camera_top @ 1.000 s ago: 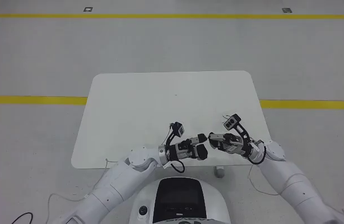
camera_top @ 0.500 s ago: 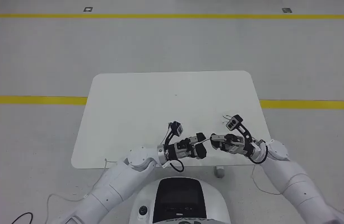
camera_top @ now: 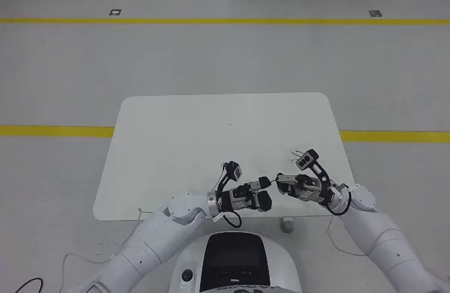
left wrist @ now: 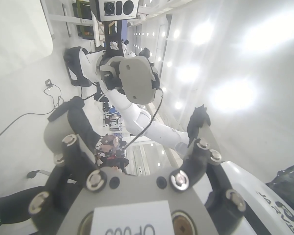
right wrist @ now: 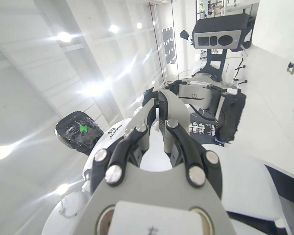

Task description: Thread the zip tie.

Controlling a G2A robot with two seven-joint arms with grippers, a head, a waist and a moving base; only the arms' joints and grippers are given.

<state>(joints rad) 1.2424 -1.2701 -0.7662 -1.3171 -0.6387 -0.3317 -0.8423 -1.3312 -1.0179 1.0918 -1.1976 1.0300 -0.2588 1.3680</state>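
My right gripper point(right wrist: 157, 100) has its fingers pressed together on the thin black zip tie point(left wrist: 153, 117), which curves away from its tip toward my left gripper point(left wrist: 136, 110). The left fingers are spread wide, gripping nothing. Both hang tip to tip, close together, above the near edge of the table point(camera_top: 210, 139).
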